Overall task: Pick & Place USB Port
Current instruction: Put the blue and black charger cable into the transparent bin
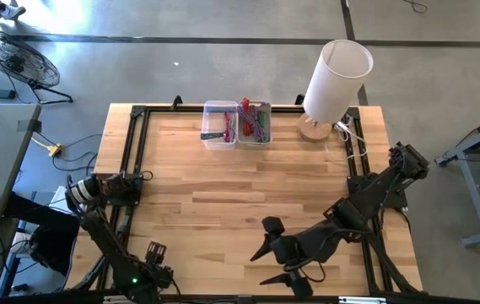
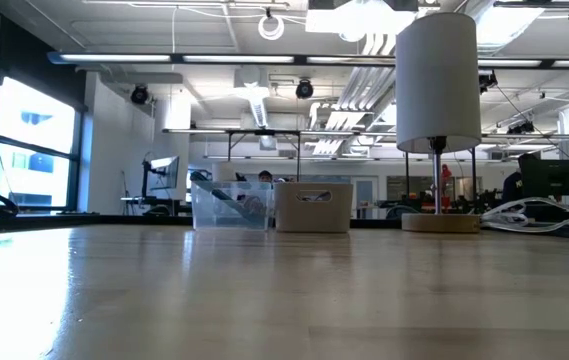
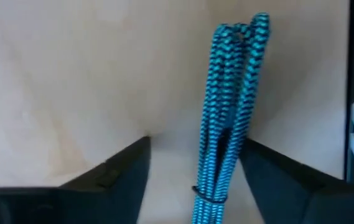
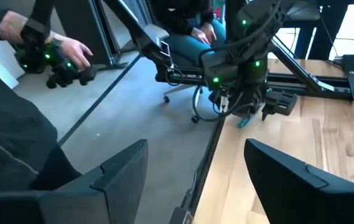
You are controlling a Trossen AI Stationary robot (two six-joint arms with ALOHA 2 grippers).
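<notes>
A blue-and-black braided cable bundle (image 3: 229,106), tied near one end, lies on the wood between the open fingers of my left gripper (image 3: 195,146). That gripper (image 1: 155,252) points down at the table's near-left corner. The right wrist view shows it (image 4: 246,111) farther off with a bit of teal cable (image 4: 244,122) under it. My right gripper (image 1: 265,264) is open and holds nothing, high over the table's near edge, pointing left. I cannot see the cable in the high view. Neither gripper appears in the low view. My left gripper's open fingers stand on either side of the cable bundle, coming from above and lying along it. The bundle sits close to one finger (image 3: 270,174), and I cannot tell whether they touch. The cable rests on the table.
Two small bins, one clear (image 1: 220,125) and one holding red and green items (image 1: 254,123), stand at the far edge. A white lamp (image 1: 334,80) stands at the far-right corner with white cords (image 1: 353,143) beside it. A person's hand (image 4: 71,50) holding a controller is beyond the near edge. Bare wood (image 1: 248,186) spans the middle.
</notes>
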